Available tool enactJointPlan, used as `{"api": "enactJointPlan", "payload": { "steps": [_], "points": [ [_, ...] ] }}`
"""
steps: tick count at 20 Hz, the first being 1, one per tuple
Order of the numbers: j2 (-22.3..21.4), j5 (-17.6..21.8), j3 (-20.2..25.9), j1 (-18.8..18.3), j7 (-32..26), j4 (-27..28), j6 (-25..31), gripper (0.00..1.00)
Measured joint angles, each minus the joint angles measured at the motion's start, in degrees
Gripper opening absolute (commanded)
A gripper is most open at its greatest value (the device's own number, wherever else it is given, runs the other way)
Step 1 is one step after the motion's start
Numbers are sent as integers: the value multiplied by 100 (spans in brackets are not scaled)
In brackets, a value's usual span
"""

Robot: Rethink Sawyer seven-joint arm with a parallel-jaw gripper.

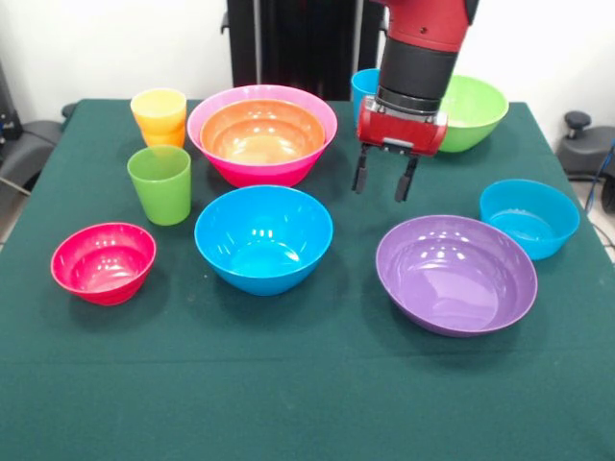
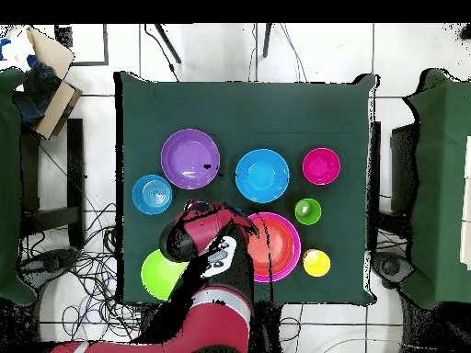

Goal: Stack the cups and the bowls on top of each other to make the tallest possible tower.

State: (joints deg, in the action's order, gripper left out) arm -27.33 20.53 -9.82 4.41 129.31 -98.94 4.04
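My gripper (image 1: 382,181) hangs open and empty above the cloth, between the pink bowl (image 1: 259,174) and the purple bowl (image 1: 455,274). An orange bowl (image 1: 261,139) sits nested inside the pink one. A yellow cup (image 1: 159,108) sits stacked in an orange cup (image 1: 165,137) at the back left. The green cup (image 1: 160,184) stands upright in front of them. The large blue bowl (image 1: 263,238), red-pink bowl (image 1: 104,261) and light blue bowl (image 1: 528,217) stand apart, open side up. The light green bowl (image 1: 473,110) and a blue cup (image 1: 362,86) are behind my arm.
The green-covered table (image 1: 307,384) has bare cloth along its front edge. In the overhead view my arm (image 2: 198,239) covers the area between the light green bowl (image 2: 158,274) and the pink bowl (image 2: 296,258). Chairs and cables lie around the table.
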Motion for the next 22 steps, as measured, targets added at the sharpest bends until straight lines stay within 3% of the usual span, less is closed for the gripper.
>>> {"api": "enactJointPlan", "payload": {
  "steps": [8,22],
  "points": [
    [-25,72,-1,5,0,54,-106,100],
    [634,92,23,34,0,752,-263,100]
  ]
}}
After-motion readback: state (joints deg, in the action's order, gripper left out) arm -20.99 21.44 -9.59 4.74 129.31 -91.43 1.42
